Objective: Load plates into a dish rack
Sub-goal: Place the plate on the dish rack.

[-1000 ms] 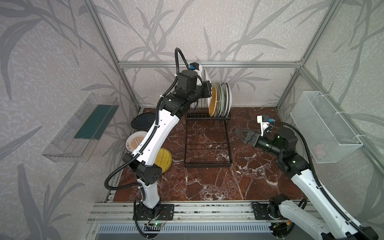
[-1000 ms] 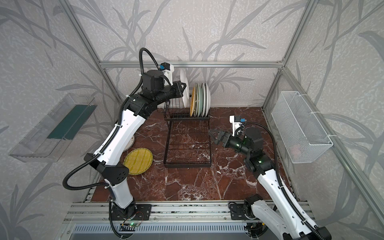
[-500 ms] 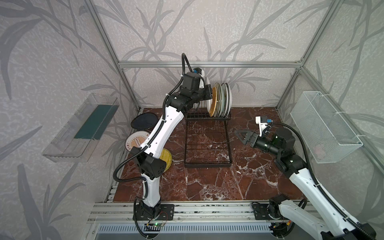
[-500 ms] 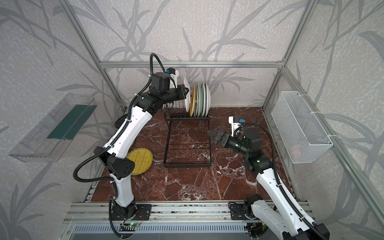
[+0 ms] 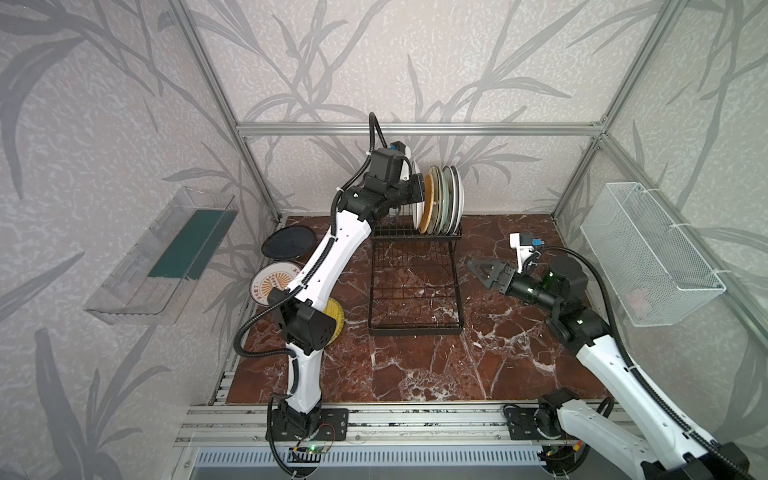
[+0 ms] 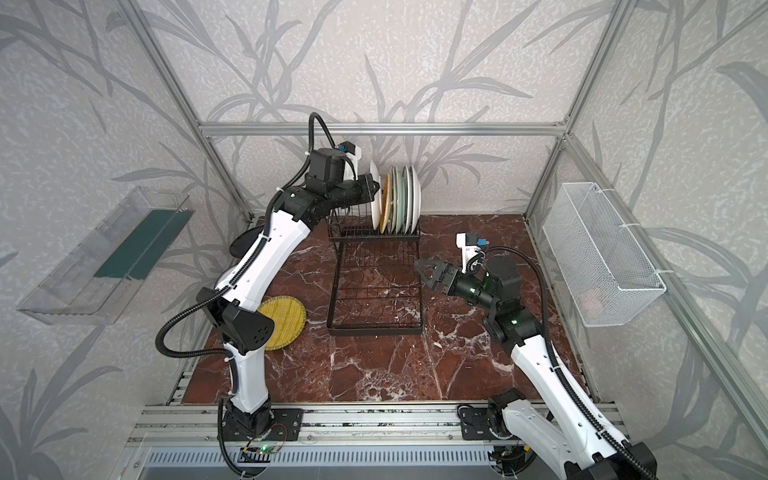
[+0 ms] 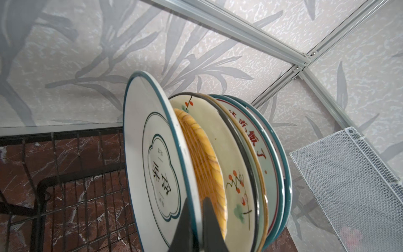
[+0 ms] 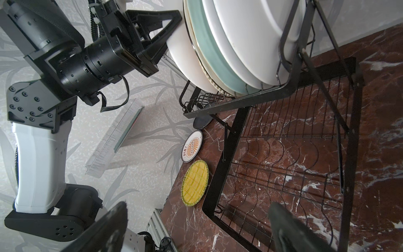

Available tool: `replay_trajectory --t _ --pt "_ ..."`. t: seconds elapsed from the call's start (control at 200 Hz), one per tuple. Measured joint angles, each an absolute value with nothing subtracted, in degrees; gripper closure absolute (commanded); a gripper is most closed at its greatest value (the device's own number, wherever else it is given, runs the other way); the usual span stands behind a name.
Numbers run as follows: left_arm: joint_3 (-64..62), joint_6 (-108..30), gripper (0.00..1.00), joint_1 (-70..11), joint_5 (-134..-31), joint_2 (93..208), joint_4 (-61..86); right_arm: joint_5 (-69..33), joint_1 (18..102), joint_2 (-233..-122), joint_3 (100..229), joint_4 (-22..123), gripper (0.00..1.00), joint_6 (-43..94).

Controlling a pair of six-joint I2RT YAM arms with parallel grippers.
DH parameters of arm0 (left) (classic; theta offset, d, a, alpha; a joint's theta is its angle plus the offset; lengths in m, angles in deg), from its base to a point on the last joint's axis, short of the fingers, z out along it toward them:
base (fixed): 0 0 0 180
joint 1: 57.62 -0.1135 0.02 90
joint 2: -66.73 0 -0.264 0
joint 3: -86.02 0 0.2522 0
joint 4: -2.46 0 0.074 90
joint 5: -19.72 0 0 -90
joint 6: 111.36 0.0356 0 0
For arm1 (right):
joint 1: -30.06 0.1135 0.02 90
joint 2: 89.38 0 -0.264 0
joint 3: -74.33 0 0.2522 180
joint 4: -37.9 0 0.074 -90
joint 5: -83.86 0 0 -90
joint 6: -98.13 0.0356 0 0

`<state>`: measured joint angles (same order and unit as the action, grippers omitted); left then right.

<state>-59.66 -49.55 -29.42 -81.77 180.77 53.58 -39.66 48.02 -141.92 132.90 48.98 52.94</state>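
Left claw point(image 7: 197, 201), mine, pinched shut on the rim of the green-emblem white plate point(image 7: 152, 152), held upright on edge at the raised slotted end of the dish rack point(image 5: 415, 331).

Change over the last second: my left arm has mostly moved downward, lowering this plate just beside the racked woven yellow plate point(image 7: 202, 157). Their faces are nearly parallel, with a thin gap visible in the left wrist view. By my judgement the placement is in its last stage; lowering and release remain. Whether the lower edge already sits in a slot I cannot tell.

Left to right in a top view:
- The clear plastic bin point(image 5: 166, 257) on the wall, well apart.
- On the counter point(image 5: 415, 374), near its left edge, the black plate point(image 5: 286, 245), the sunburst plate point(image 5: 270, 282) and the loose woven yellow plate point(image 6: 289, 320). All lie flat, not yet loaded, partly hidden by my left arm.
- The held plate.
- The row of standing plates point(image 5: 446, 199), cream floral plate point(image 7: 231, 163) and lettered-rim plate point(image 7: 250, 139) among them, filling the right part of the upright section.

Slots left of the held plate stand free, so open room lies on that side; rightward there is none. The flat grid tray is bare. Right claw point(image 5: 478, 274), spread wide and empty, hovers just right of the tray's edge, clear of the plates. The white mesh basket point(image 5: 648, 257) hangs on the right wall, well apart.
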Motion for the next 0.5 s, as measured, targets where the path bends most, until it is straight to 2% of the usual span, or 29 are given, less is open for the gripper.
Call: replay_trajectory --t 0.385,0.505 --pt "-59.9 -46.2 1.0 -29.6 -82.5 181.0 55.5 -39.6 48.0 -142.0 131.8 48.6 0.01 53.7" --pt "-59.9 -45.9 0.92 -29.6 -82.7 181.0 55.6 -39.6 48.0 -142.0 131.5 48.4 0.01 53.9"
